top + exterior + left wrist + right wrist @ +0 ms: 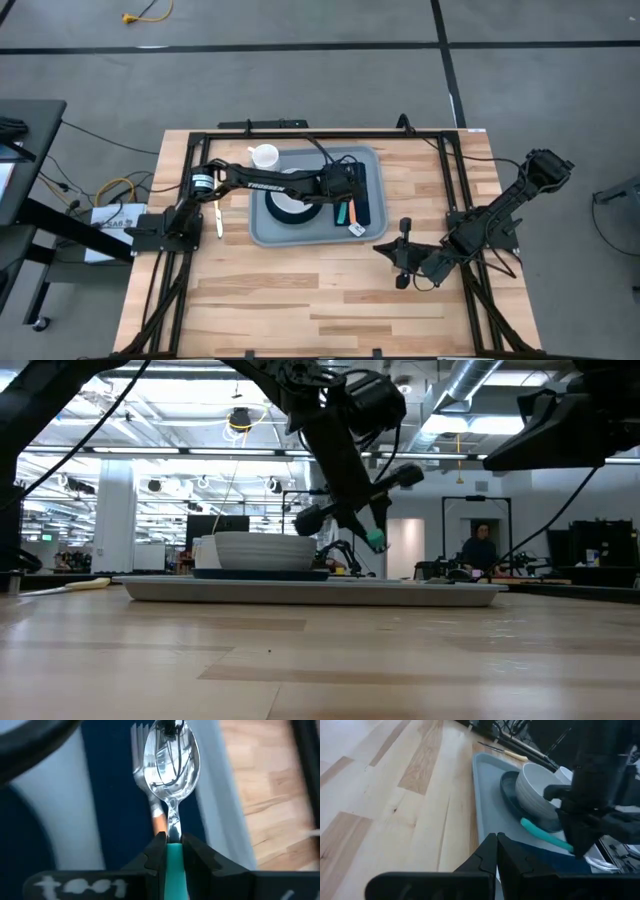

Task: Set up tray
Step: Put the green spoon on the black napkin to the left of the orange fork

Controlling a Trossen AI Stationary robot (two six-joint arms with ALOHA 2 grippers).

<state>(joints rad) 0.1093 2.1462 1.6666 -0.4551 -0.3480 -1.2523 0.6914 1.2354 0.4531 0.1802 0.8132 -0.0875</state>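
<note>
**Spoon held over the napkin, above the tray's right side**

Nearest the lens of my left wrist camera are my own two dark fingers (200, 857), closed narrowly on the teal handle of a spoon (171, 755). The spoon's bowl points straight away from my left gripper (170, 847), so its long axis continues the line of the fingers. Directly beyond it lies a fork (147, 775), parallel to the spoon, on a dark navy napkin (117, 815).

From above, the tray (368, 160) sits on the table (330, 290) toward its far edge and left of centre. A dark plate (277, 214) carrying a white bowl (288, 204) occupies its left half, and the napkin runs as a strip along its right side. A white cup (264, 156) stands at the tray's far left corner. My left arm reaches across the tray from the left, placing the left gripper (348, 205) over that right-hand strip. The level view shows the spoon (372, 538) hanging clear above the tray (310, 592), handle end lowest, not yet touching anything.

The coming move, as I judge it, turns on one relation: the napkin lies straight below the spoon, and its long axis already runs with that of the fork. A descent should therefore lay the spoon just beside the fork.

My right gripper (403, 262), fingers fully together and empty, waits over bare wood near the tray's near right corner; the left is the one at work.
</note>
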